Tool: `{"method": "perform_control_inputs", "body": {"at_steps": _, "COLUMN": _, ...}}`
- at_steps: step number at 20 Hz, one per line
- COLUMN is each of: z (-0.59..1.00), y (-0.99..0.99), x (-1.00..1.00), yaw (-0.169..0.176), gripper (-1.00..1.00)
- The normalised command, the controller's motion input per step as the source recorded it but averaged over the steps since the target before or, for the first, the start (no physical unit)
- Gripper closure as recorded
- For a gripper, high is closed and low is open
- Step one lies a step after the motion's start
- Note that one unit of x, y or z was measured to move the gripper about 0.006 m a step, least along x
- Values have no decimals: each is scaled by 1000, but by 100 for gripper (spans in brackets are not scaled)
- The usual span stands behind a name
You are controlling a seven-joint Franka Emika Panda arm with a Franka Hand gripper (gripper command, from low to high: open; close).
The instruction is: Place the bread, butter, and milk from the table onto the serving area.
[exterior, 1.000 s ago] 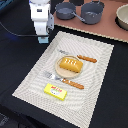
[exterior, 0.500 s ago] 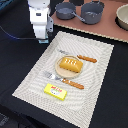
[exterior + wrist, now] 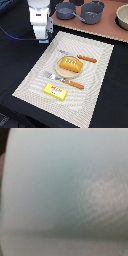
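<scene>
The bread (image 3: 70, 64) lies on the round tan plate (image 3: 59, 71) in the middle of the beige striped serving area (image 3: 95, 87). The butter (image 3: 56, 91) lies flat on the mat near its front edge. My gripper (image 3: 42, 39) hangs beside the mat's far corner on the exterior view's left, closing on the pale blue-white milk (image 3: 42, 33). The milk's bottom is on the dark table, left of the mat. In the wrist view the milk (image 3: 60, 183) fills the whole picture and hides the fingers.
A fork (image 3: 52, 76) and a knife (image 3: 86, 58) with orange handles flank the plate. A pinkish-brown board (image 3: 107, 29) behind the mat carries two dark pots (image 3: 93, 12) and a bowl (image 3: 123, 17). Dark table surrounds the mat.
</scene>
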Motion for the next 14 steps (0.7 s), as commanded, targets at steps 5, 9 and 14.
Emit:
{"method": "perform_control_inputs", "body": {"at_steps": 5, "z": 938, "y": 113, "x": 870, "yaw": -16, "gripper": 100}}
{"method": "perform_control_inputs", "body": {"at_steps": 9, "z": 1000, "y": 76, "x": 978, "yaw": -50, "gripper": 100}}
{"method": "perform_control_inputs", "body": {"at_steps": 14, "z": 895, "y": 23, "x": 995, "yaw": -45, "gripper": 100}}
